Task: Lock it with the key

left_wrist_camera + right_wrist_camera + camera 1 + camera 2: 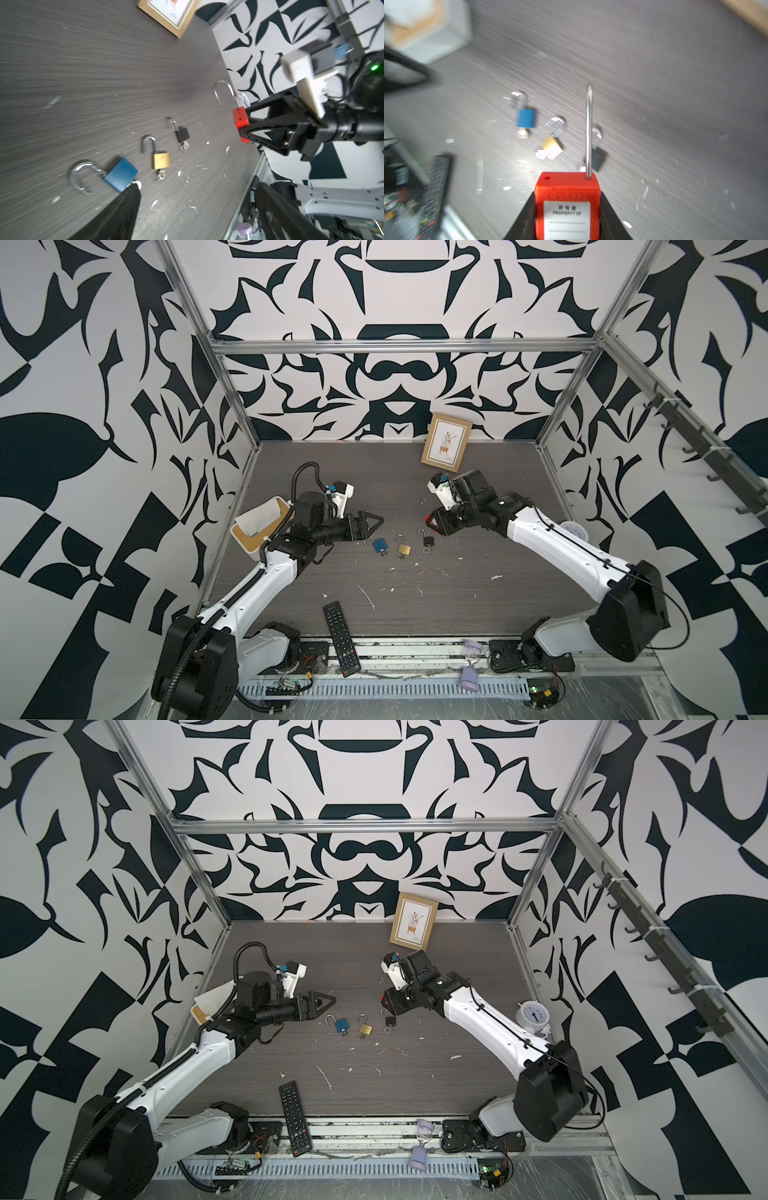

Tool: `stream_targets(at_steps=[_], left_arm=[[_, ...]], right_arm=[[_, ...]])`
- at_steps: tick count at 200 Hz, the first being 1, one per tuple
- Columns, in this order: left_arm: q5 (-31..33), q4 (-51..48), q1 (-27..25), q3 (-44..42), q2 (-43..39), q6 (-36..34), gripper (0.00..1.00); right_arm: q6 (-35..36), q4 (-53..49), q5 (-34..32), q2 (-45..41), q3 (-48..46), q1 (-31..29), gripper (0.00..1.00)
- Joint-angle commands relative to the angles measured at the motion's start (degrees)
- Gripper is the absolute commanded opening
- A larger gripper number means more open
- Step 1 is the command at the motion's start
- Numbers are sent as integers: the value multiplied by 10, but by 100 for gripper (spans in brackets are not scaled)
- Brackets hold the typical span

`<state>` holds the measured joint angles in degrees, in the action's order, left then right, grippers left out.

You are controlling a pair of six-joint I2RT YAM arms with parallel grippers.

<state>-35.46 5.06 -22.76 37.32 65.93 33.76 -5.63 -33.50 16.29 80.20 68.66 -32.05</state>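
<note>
Right gripper [568,209] clamps red lock [566,187], shackle open. Left gripper [373,522] spread wide, apparently empty, beside blue lock [379,545].

Black-and-white patterned walls [395,302] on three sides; aluminium frame [399,346]; dark grey wood-grain tabletop [457,614], flecked white; hook rail [717,454] right.

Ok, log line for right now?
left end effector: open, near blue padlock | right end effector: holding red padlock, shackle open
</note>
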Motion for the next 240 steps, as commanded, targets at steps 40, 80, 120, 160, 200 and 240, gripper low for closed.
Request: stream_targets(at_steps=[40, 80, 120, 160, 200, 240], left_arm=[[-75, 178, -42, -27, 21, 97, 92], [-71, 182, -59, -22, 24, 97, 94], [-82, 184, -70, -15, 53, 101, 93], [-84, 187, -78, -9, 61, 105, 89], [-94, 191, -86, -6, 66, 109, 80], [-99, 195, -91, -5, 84, 112, 73]], right_arm=[[123, -53, 133, 6, 57, -14, 0], [125, -25, 146, 6, 54, -39, 0], [127, -18, 118, 18, 65, -67, 0], [129, -13, 93, 31, 74, -93, 0], [134, -16, 74, 42, 80, -108, 0], [133, -5, 61, 41, 81, -112, 0]])
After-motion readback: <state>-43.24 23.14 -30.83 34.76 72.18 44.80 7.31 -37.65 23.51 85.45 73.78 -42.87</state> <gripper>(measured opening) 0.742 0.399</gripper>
